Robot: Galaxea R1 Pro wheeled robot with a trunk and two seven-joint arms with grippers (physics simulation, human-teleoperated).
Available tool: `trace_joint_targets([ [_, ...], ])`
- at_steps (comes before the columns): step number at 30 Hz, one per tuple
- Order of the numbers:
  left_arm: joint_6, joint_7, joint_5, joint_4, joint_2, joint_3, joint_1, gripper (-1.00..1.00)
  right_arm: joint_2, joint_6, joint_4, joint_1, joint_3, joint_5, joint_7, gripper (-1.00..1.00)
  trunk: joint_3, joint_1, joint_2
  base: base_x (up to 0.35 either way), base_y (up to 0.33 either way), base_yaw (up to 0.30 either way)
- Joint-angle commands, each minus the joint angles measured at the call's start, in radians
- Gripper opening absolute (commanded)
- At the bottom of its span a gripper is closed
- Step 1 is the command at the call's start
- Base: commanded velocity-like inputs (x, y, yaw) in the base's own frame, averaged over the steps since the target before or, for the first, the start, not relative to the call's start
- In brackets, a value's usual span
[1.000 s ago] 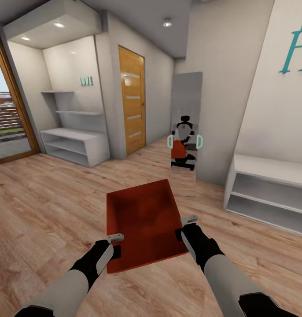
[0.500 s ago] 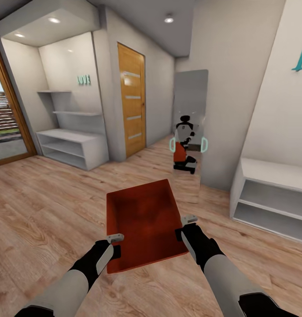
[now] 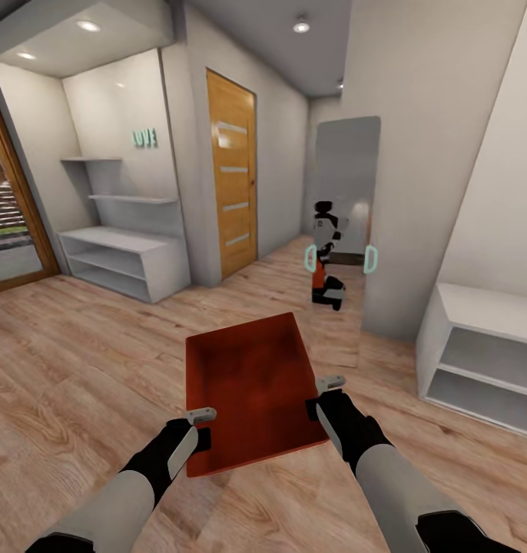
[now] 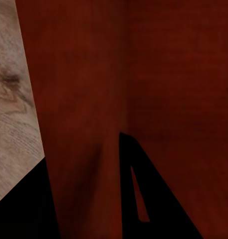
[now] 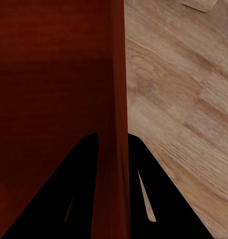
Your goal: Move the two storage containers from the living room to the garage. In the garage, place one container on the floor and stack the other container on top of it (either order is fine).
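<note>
Head: left hand (image 3: 204,427) and right hand (image 3: 323,393) each clamp a side wall of one flat, matt orange-red storage container (image 3: 248,384), carried over light wood plank floor (image 3: 79,376).
Left wrist: dark fingers (image 4: 143,199) straddle its wall.
Right wrist: same, wall (image 5: 118,99) between fingers.

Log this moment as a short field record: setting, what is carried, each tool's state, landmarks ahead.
setting: indoor hall, wood plank floor
carried: storage container, held tilted above the floor
left tool: shut on container's left wall
right tool: shut on container's right wall
ahead: wooden door, mirror, white shelves
</note>
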Motion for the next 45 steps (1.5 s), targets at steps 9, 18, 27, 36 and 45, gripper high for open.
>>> trace_joint_targets([
  [9,0.0,0.0,0.007,0.0,0.005,0.009,0.001,-1.0,-0.001,-0.005,-0.007,-0.001,0.0,-0.093,0.022,-1.0,0.0,0.0,0.0,0.336,0.009,0.0],
  [18,0.0,0.0,0.007,0.0,0.005,0.009,0.001,-1.0,-0.001,-0.005,-0.007,-0.001,0.0,-0.093,0.022,-1.0,0.0,0.0,0.0,0.337,0.001,0.0],
  [27,0.0,0.0,0.007,0.0,0.005,0.009,0.001,-1.0,-0.001,-0.005,-0.007,-0.001,0.0,-0.093,0.022,-1.0,0.0,0.0,0.0,0.337,0.084,0.0],
  [36,0.0,0.0,0.007,0.0,0.005,0.009,0.001,-1.0,-0.001,-0.005,-0.007,-0.001,0.0,-0.093,0.022,-1.0,0.0,0.0,0.0,0.337,0.113,0.0],
  [45,0.0,0.0,0.007,0.0,0.005,0.009,0.001,-1.0,-0.001,-0.005,-0.007,-0.001,0.0,-0.093,0.022,-1.0,0.0,0.0,0.0,0.336,0.133,0.0],
])
